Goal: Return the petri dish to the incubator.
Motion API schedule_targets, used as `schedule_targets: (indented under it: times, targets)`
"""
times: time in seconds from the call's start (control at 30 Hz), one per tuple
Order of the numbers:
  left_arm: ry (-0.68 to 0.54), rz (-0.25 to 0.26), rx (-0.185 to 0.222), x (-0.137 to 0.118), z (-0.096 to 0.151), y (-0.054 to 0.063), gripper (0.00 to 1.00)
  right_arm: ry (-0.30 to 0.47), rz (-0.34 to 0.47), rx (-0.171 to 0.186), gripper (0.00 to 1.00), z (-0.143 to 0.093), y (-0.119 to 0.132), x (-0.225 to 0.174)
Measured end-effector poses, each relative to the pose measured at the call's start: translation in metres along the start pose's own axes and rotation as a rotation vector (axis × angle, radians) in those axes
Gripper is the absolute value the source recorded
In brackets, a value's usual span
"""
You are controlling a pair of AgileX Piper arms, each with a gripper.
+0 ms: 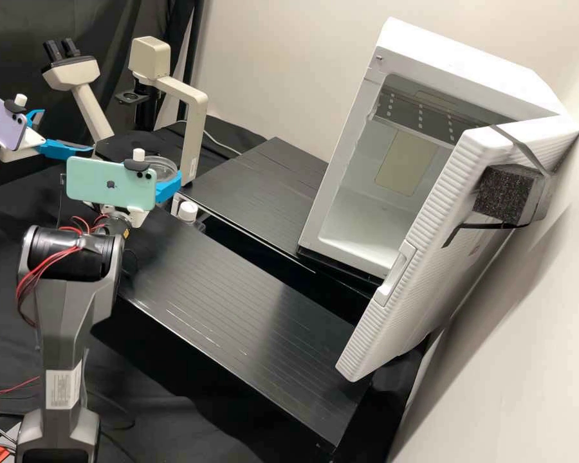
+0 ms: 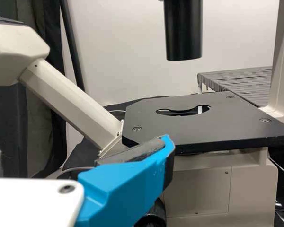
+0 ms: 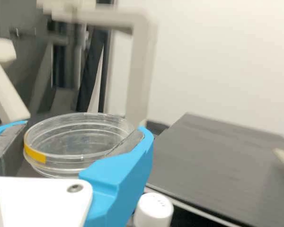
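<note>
Right gripper (image 3: 84, 128) gripping petri dish (image 3: 80, 144) | left gripper (image 1: 68, 133) spread apart | high view: incubator (image 1: 349, 148) lies about 3 o'clock from dish | right arm nearer, likely carries it over

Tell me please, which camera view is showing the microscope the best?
The high view: it takes in the microscope from eyepieces to lamp head and post. The left wrist view gives its stage close up; the right wrist view, its post beyond the petri dish.

the high view slants down from afar, while both wrist views share the microscope (image 2: 236, 125), the left nearer.
</note>
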Motion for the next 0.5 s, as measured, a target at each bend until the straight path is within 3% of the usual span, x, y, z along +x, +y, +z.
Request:
schedule_targets:
  times: [0.2,0.5]
  targets:
    - [0.000,0.000,0.000,0.000,0.000,0.000,1.00,-0.026,0.103,0.026,0.00,0.023,0.030,-0.037]
    - [0.000,0.000,0.000,0.000,0.000,0.000,1.00,-0.261,0.312,0.094,0.00,0.086,0.080,-0.074]
